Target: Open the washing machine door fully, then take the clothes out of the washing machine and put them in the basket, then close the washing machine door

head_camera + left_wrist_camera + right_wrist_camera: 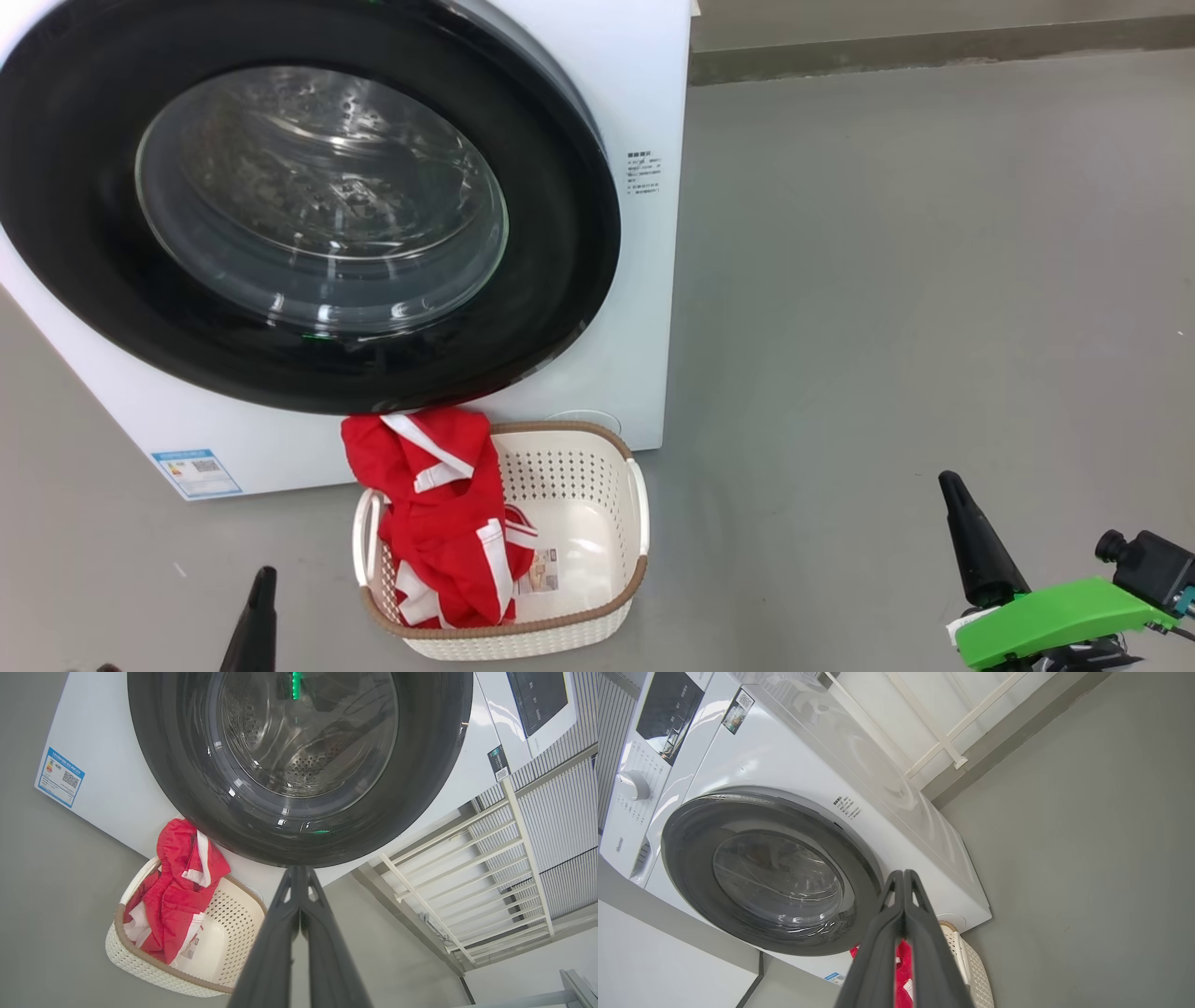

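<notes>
- Floor (pixel 887 280): smooth matt grey, evenly lit, with a few small pale specks.
- Skirting band (pixel 934 51): darker grey strip where the floor meets the pale wall (pixel 934 14).
- White slatted rack (pixel 467 872): set against the wall, beside a ribbed panel (pixel 560 812).

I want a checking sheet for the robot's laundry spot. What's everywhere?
Surface: grey floor.
Job's things: washing machine door looks shut on the white washing machine; red clothes heaped in the basket, spilling over its rim; the basket stands on the floor before the machine.
Clutter: nothing seen.
Grippers: left gripper and right gripper both shut, fingers together, holding nothing.
Cables: nothing seen on the floor.
Surroundings: white rack near the machine.
</notes>
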You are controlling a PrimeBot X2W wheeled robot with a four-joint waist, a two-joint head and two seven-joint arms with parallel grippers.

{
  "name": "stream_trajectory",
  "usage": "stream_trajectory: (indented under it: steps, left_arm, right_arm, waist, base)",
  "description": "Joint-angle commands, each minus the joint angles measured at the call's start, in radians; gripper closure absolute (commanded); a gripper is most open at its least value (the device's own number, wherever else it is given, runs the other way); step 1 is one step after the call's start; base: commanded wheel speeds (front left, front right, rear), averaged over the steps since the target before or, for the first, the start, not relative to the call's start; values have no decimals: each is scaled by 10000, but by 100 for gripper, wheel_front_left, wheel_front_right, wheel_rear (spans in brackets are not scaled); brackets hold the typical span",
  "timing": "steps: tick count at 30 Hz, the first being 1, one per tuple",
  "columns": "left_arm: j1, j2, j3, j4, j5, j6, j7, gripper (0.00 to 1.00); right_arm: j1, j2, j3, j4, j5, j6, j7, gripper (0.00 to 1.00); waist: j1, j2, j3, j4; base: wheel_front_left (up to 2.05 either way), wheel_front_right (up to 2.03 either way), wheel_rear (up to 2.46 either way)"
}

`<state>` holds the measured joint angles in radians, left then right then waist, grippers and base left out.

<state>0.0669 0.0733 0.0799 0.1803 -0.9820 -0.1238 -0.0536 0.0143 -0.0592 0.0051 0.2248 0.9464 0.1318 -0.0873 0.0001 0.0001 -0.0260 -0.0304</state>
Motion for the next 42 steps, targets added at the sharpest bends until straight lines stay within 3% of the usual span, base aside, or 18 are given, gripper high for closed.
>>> stream_trajectory:
  steps: [1, 42]
  left_arm:
    - [-523, 78, 214, -172, -347, -38, 74, 100]
    - [-1427, -150, 310, 431, -4709, -61, 1252, 100]
  right_arm:
    - [-579, -171, 19, -225, 360, 5, 54, 100]
    - [-1028, -188, -581, 71, 5219, -7, 1260, 100]
  waist:
    - [-1, -1, 9, 9]
    - [-1, -1, 217, 226]
  base:
    - [0, 0, 0]
    - [0, 0, 0]
